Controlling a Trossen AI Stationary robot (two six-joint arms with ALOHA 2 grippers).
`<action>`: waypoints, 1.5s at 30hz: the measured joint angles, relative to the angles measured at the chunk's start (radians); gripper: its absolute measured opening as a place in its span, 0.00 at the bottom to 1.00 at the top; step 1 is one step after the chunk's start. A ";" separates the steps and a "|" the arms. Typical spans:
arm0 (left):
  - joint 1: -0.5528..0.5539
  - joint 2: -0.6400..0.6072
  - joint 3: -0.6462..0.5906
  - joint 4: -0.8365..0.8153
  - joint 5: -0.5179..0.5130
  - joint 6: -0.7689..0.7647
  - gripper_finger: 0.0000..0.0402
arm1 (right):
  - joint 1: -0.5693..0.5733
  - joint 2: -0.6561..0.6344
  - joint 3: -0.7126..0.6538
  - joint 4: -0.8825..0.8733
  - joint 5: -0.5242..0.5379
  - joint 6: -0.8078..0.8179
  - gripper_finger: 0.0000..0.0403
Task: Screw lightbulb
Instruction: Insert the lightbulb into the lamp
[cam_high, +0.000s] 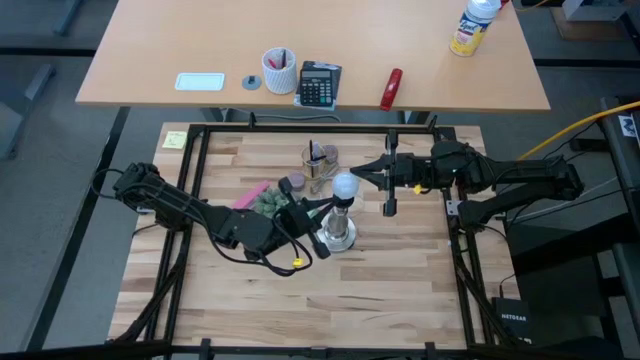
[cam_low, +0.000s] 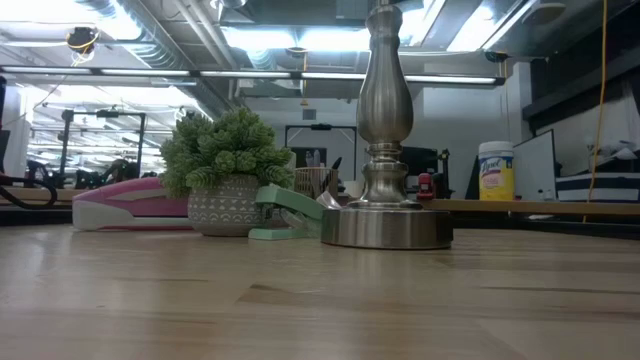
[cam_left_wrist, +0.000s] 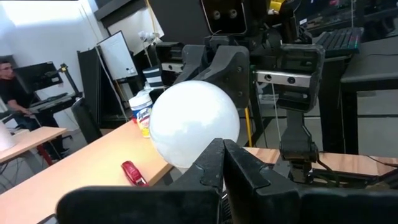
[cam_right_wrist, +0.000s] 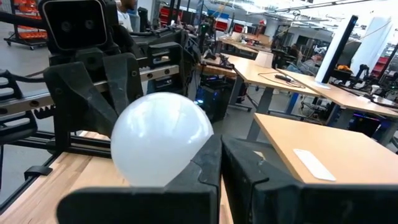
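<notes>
Frosted white globe lightbulb (cam_high: 345, 185) sits atop the silver stand (cam_high: 336, 235), mid-tabletop (cam_high: 400, 290). Left gripper (cam_high: 318, 209) at the stand's neck, right gripper (cam_high: 362, 172) just beside the bulb — both jaws shut. Light wood butcher-block surface; potted plant (cam_low: 226, 160), pink stapler (cam_low: 130, 204) behind — workshop room.
</notes>
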 joint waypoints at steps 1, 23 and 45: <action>0.000 0.000 0.000 0.000 -0.001 0.000 0.00 | 0.000 -0.001 0.000 -0.002 -0.003 0.000 0.04; -0.002 0.000 0.000 -0.002 -0.046 -0.004 0.00 | 0.000 -0.024 0.000 -0.059 -0.083 0.054 0.04; 0.001 -0.001 0.000 0.001 -0.163 -0.004 0.00 | 0.004 -0.024 0.000 -0.083 -0.221 0.081 0.04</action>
